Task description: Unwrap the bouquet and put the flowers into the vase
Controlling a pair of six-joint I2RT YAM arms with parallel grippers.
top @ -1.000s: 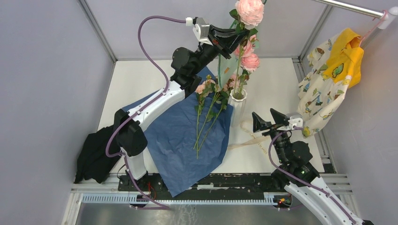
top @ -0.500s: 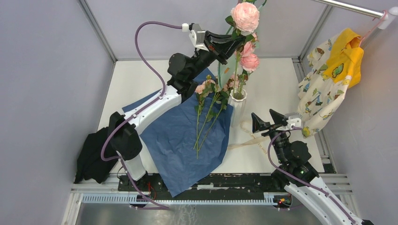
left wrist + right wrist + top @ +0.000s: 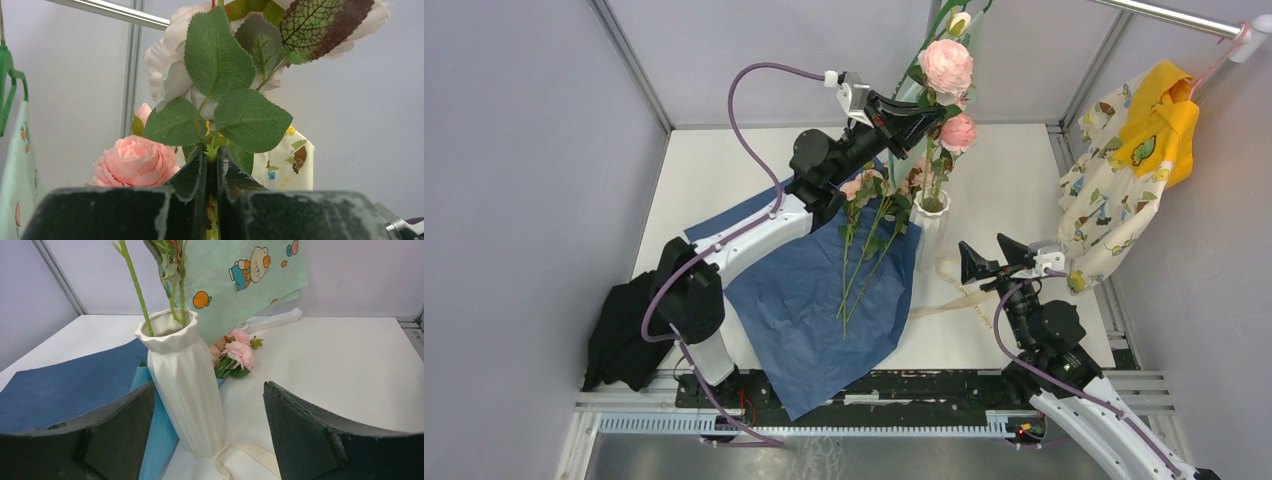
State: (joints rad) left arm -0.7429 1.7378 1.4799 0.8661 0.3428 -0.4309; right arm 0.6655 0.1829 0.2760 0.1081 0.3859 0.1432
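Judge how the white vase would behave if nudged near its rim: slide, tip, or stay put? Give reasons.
The vase stands tall on a narrow base, so it would probably tip rather than slide. The long stems rising from its mouth likely add weight up high, making tipping easier. Its surface looks hard and glazed, so it may well crack if it falls.

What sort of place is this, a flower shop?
Probably a robot test booth, not a shop: plain grey walls around a white table, a left arm and right arm bolted at its edge, a vase and hanging shirt as props.
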